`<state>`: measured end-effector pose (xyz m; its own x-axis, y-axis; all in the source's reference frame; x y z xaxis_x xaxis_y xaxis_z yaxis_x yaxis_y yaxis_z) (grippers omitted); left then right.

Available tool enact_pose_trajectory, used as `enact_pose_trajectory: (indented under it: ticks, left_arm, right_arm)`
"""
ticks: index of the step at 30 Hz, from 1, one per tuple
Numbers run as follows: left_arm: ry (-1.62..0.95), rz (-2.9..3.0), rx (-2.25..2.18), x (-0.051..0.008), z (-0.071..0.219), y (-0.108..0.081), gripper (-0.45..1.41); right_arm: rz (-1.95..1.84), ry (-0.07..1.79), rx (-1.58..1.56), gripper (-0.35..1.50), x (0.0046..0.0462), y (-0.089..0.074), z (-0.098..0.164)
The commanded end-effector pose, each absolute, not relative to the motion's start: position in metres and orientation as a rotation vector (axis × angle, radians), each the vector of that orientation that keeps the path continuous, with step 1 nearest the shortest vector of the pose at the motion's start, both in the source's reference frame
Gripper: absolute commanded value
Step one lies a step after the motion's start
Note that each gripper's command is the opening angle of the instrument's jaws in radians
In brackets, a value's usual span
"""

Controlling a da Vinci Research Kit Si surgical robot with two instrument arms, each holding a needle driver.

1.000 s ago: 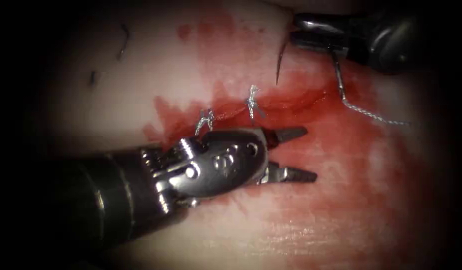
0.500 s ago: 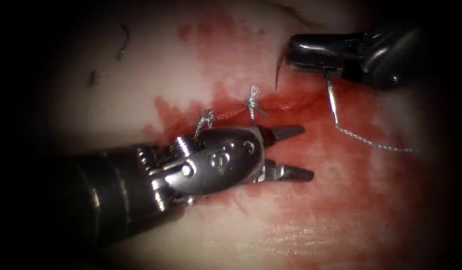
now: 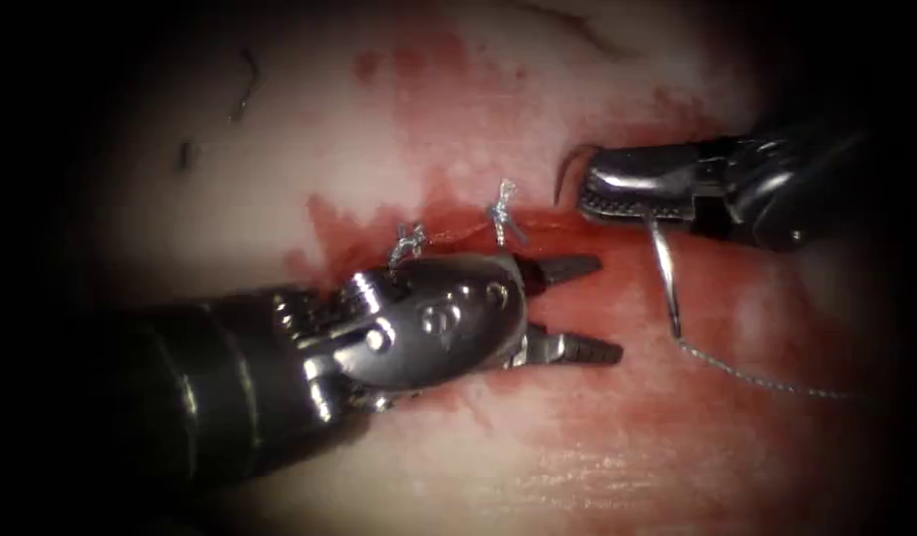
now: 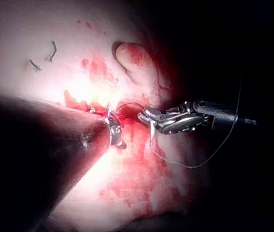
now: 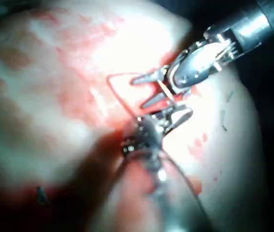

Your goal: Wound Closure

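On the tissue (image 3: 597,447) the cut (image 3: 568,220) runs across, with two knotted stitches (image 3: 500,208) along its left part. My right tool (image 3: 589,194) sits at the cut's right end, jaws shut on the curved needle (image 3: 665,273) near mid-curve. The needle's point curves down just left of the jaws, close over the tissue and not clearly in it. Its tail hangs toward me and trails the thread (image 3: 766,379) to the right. My left tool (image 3: 605,306) lies on the near side of the cut, jaws open and holding nothing. The left wrist view shows the right tool (image 4: 144,116) holding the needle (image 4: 152,133).
Red fluid (image 3: 677,328) stains the tissue around the cut and on its near side. Short cut ends of thread (image 3: 245,84) lie on pale tissue at the far left. In the right wrist view the left tool (image 5: 144,90) stands open beside the cut.
My right tool has come down and toward me from the far right to the cut's right end, carrying the needle, which has turned. The thread trailed after it. The left tool barely moved.
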<state>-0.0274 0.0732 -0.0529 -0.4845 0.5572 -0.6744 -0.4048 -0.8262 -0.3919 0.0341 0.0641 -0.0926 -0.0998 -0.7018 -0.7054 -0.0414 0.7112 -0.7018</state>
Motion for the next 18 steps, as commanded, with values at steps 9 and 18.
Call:
enact_pose_trajectory:
  ticks: [9,18]
  left_arm:
    - [-0.254,2.304,-1.135,-0.0285,-0.052,0.0734,0.47]
    - [-0.3,2.309,-1.127,-0.0279,-0.0499,0.0723,0.47]
  right_arm:
    - [-0.608,1.569,-0.624,-0.35,0.0348,0.0648,-0.0911]
    - [-0.52,1.588,-0.563,-0.35,0.0351,0.0658,-0.0912]
